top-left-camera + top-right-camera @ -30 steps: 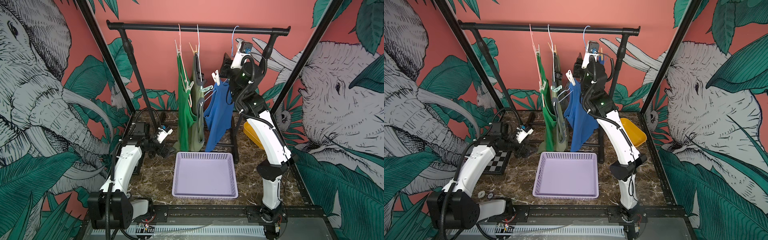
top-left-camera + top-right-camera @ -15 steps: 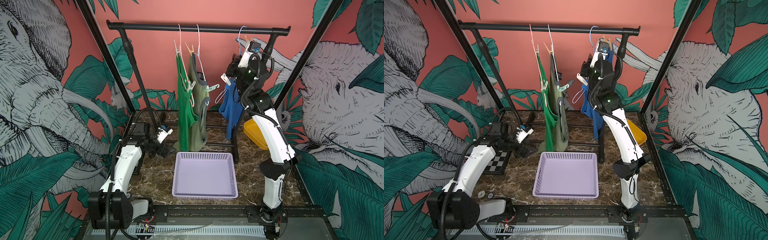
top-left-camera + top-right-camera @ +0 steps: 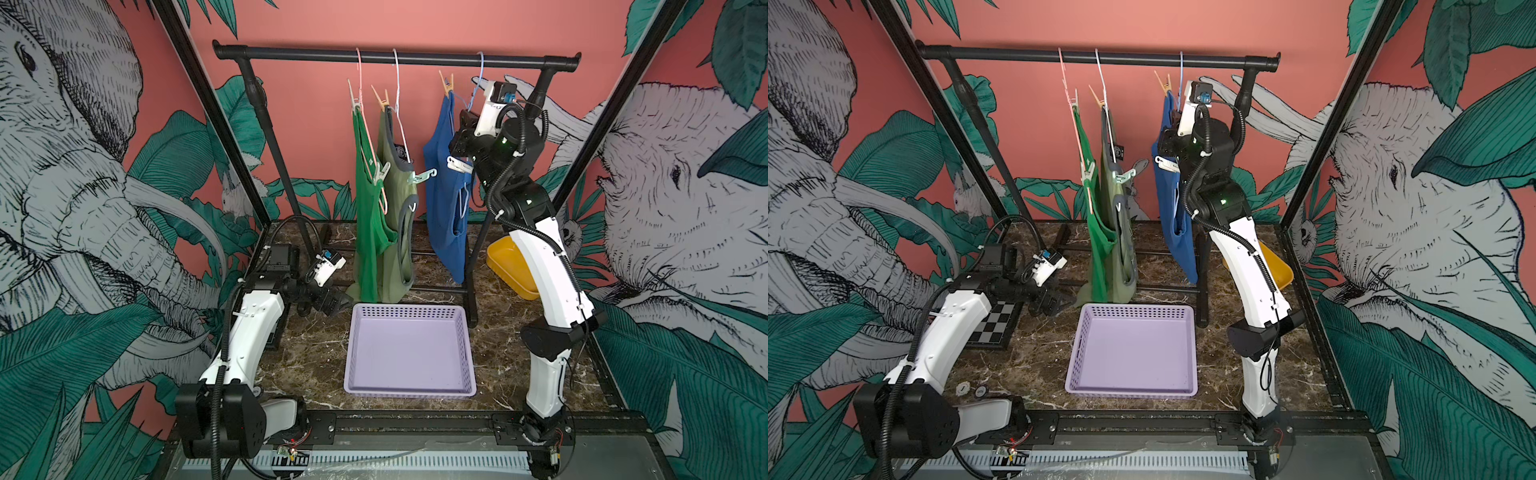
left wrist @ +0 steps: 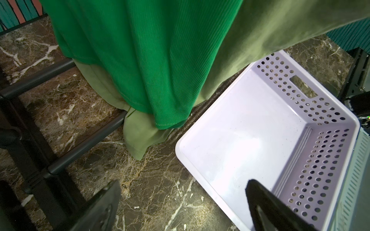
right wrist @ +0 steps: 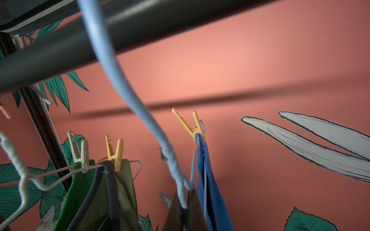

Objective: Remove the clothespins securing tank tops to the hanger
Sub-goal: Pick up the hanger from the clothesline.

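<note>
six clothespins (image 3: 446, 85) on tank tops (image 3: 365, 216) along rail (image 3: 415, 58). r end effector (image 3: 459, 135) closed beside white pin (image 3: 459, 165) on blue top (image 3: 444, 199), hold unclear. l end effector (image 4: 183, 208) wide, low nr basket (image 3: 409, 309). risk: tug drags hanger (image 3: 481, 66) off rail; pin springs away.

counter (image 4: 156, 192): brown marble-look, glossy, veined
basket (image 4: 324, 160): lilac plastic, smooth, perforated walls
bright green top (image 4: 140, 60): ribbed knit cloth, matt
olive top (image 4: 140, 136): plain cloth, matt
clothespin (image 5: 195, 128): tan plastic, smooth
rail (image 5: 140, 34): black metal, matt
hanger (image 5: 124, 84): blue coated wire
</note>
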Action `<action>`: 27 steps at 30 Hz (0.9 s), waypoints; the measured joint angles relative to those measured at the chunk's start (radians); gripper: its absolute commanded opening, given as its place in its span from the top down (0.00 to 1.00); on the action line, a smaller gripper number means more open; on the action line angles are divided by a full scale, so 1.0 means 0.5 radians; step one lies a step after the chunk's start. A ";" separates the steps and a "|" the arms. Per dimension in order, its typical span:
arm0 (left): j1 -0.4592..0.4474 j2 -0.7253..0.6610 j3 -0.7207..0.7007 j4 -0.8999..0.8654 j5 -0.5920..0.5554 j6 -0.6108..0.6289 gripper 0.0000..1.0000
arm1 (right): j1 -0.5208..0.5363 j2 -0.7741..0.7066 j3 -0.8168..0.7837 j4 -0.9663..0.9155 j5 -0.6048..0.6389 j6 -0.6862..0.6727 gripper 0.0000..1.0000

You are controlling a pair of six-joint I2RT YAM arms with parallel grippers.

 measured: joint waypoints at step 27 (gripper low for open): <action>0.000 -0.002 0.098 -0.050 -0.051 0.038 0.01 | 0.001 -0.472 -0.308 -0.182 -0.362 -0.053 1.00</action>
